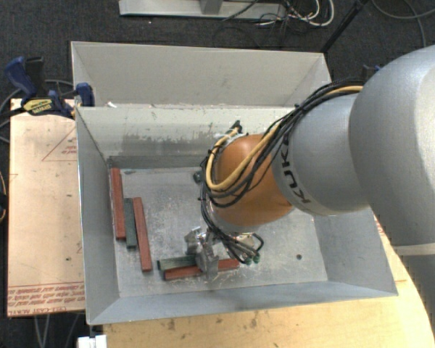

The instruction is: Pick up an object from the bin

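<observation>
My gripper (pixel 207 261) is low over the bin floor near the front wall, below the orange wrist cover. It stands on a red flat bar (pixel 180 272) that lies crosswise along the front; the bar's right end shows past the gripper. A dark green bar (pixel 174 262) lies just behind the red one, touching it, with its right end at the gripper. Whether either bar is gripped is hidden by the gripper body.
Along the left side of the bin lie a long brown-red bar (pixel 117 203), a dark green bar (pixel 131 223) and another red bar (pixel 142 236), side by side and slightly fanned. The arm covers the bin's right half.
</observation>
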Controlling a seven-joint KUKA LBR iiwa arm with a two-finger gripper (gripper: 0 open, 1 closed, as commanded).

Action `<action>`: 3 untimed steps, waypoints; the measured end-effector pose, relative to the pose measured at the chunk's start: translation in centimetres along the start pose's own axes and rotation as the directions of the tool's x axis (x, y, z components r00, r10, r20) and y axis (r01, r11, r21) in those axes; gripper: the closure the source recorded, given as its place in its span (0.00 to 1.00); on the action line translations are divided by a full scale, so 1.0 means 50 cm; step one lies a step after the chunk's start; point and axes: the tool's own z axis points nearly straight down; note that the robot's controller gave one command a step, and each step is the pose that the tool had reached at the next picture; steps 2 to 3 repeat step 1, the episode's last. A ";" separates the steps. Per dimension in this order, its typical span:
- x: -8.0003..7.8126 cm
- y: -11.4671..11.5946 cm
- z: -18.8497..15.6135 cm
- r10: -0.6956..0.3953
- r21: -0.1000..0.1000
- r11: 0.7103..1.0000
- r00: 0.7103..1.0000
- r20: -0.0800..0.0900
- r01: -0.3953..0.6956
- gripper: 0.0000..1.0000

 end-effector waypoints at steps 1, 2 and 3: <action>-0.001 0.010 -0.428 -0.012 0.002 1.000 1.000 0.008 0.012 1.00; -0.001 0.010 -0.428 -0.012 0.002 1.000 1.000 0.008 0.012 1.00; -0.001 0.010 -0.428 -0.012 0.002 1.000 1.000 0.008 0.012 1.00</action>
